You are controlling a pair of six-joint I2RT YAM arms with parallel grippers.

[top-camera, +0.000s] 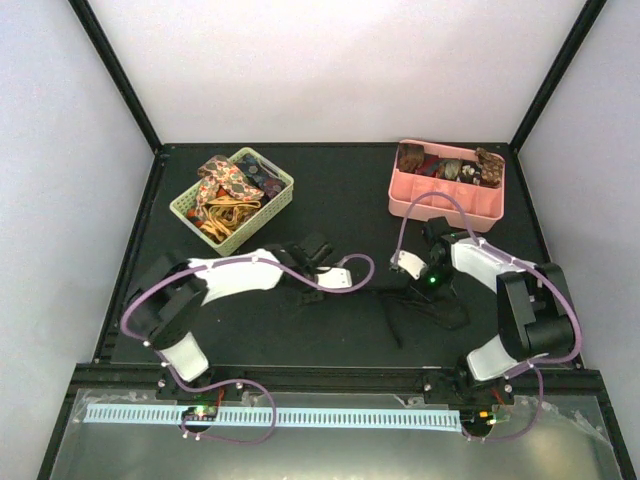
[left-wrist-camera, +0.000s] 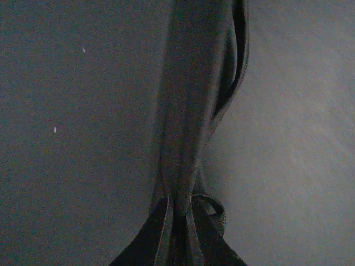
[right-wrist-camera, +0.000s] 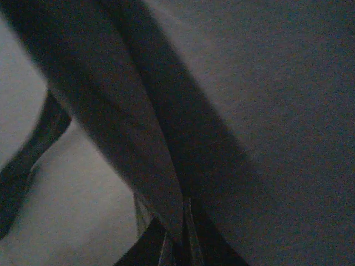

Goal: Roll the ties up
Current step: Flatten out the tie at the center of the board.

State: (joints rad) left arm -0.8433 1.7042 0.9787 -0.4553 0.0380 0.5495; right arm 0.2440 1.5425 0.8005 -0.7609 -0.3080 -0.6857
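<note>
Top view: left arm point(top-camera: 230, 275) and right arm point(top-camera: 490, 265) meet over a black tie point(top-camera: 392, 320), limp at the middle of the bench point(top-camera: 340, 200). Loose ties point(top-camera: 228, 190) fill the far-left basket point(top-camera: 183, 208), coils point(top-camera: 450, 168) the far-right bin point(top-camera: 440, 210). Left wrist: left claw point(left-wrist-camera: 178, 208) pinches the tie. Right wrist: right claw point(right-wrist-camera: 180, 221) likewise. This roll looks unstarted.

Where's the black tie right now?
In the top view the black tie lies mid-table, pinched between the left gripper and right gripper, nearer than the green basket.
</note>
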